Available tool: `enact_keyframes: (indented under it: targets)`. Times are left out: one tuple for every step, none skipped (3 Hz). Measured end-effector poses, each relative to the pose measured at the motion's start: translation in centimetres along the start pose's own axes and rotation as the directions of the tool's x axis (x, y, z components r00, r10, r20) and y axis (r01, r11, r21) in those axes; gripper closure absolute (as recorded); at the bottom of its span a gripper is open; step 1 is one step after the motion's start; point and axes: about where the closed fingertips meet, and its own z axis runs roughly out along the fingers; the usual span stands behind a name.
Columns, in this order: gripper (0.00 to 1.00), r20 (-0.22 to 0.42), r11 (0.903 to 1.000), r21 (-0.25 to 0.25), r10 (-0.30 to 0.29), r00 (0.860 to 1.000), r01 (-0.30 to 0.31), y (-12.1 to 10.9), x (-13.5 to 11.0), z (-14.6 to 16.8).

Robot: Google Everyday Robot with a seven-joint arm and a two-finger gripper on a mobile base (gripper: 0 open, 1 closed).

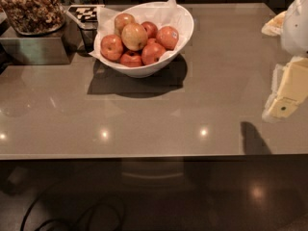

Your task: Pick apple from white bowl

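Observation:
The white bowl (180,35) stands at the back middle of the table, lined with white paper and holding several apples. The apple (134,36), the palest, yellowish-tan one, lies on top of the pile with darker red apples around it. My gripper (284,97) is at the right edge of the view, pale yellow and white, above the table's right side and far to the right of the bowl. It holds nothing that I can see.
A clear container of brown snacks (30,8) stands on a raised metal block (33,47) at the back left. A black-and-white patterned tag (85,13) lies beside it. The glossy grey table (144,119) ends at a front edge, with cables on the dark floor below.

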Motion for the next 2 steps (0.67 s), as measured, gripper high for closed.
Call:
enact_keyframes:
  targets:
    - [0.0, 0.0, 1.0, 0.0, 0.0, 1.0, 0.0, 0.0, 0.0, 0.0]
    - [0.0, 0.057, 0.9999, 0.016, -0.008, 0.998, 0.007, -1.2, -1.2, -0.3]
